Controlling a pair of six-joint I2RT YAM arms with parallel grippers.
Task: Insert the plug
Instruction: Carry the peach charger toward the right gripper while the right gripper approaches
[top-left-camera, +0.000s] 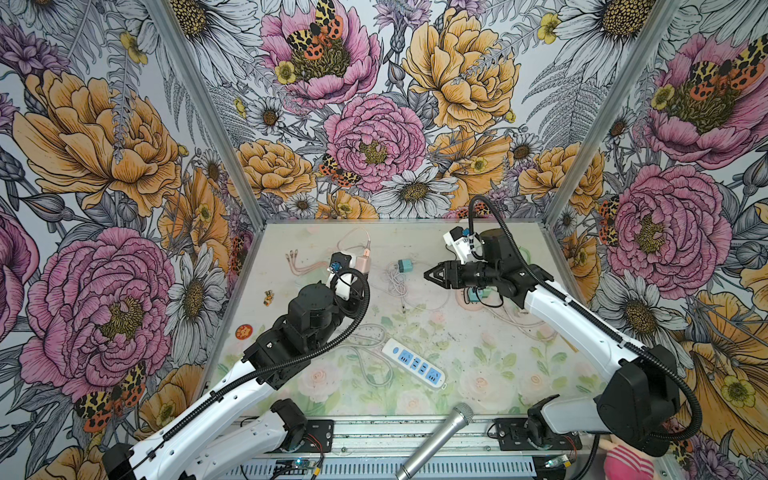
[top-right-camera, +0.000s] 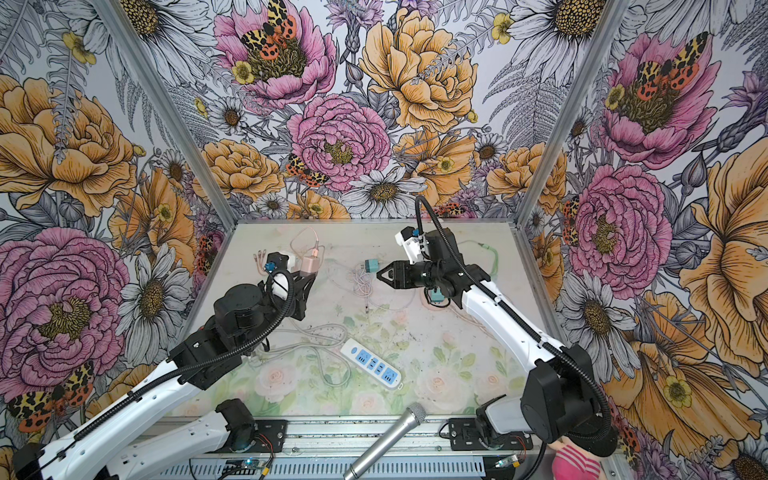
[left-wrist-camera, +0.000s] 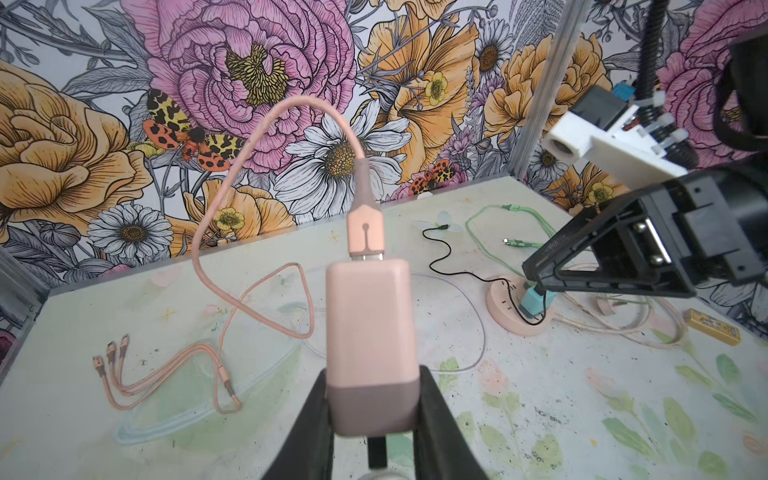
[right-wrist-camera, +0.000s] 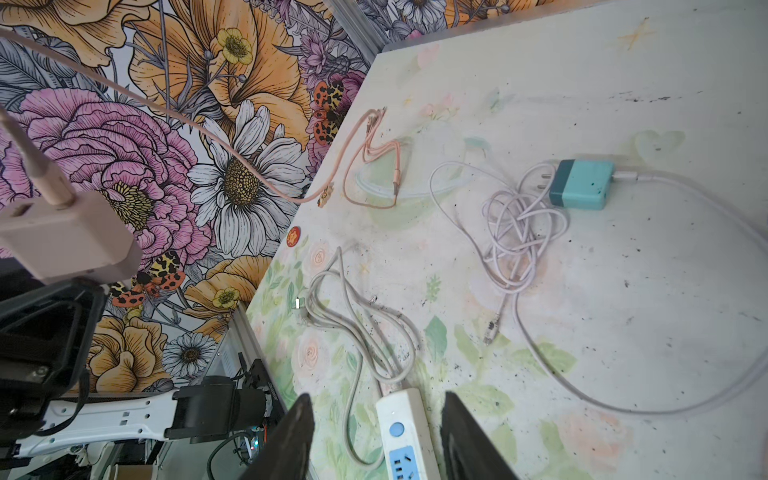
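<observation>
Gripping the pink charger (left-wrist-camera: 370, 316) by its darker end, the left gripper (left-wrist-camera: 372, 374) has its jaws closed on the body and holds it clear of the table (top-left-camera: 478, 374), with the pink cable (left-wrist-camera: 232, 199) arching out of the charger's other end and trailing down to the surface. The pick-up therefore looks done, while the insertion itself is not: the white power strip (top-left-camera: 413, 363) lies flat toward the near edge of the table, and in both top views its blue sockets show nothing plugged in. The charger hangs over the far left part of the table, well apart from the strip, which sits nearer the front and to the right of the left gripper. What remains, judging from this, is to carry the charger over the strip, line its prongs up with a socket and press down; the prongs are not clearly visible, so their orientation cannot be told. The right gripper (top-left-camera: 430, 275) hovers with its jaws apart and nothing between them, above the table near a teal charger (top-left-camera: 404, 266), and is touching neither that nor the strip.
</observation>
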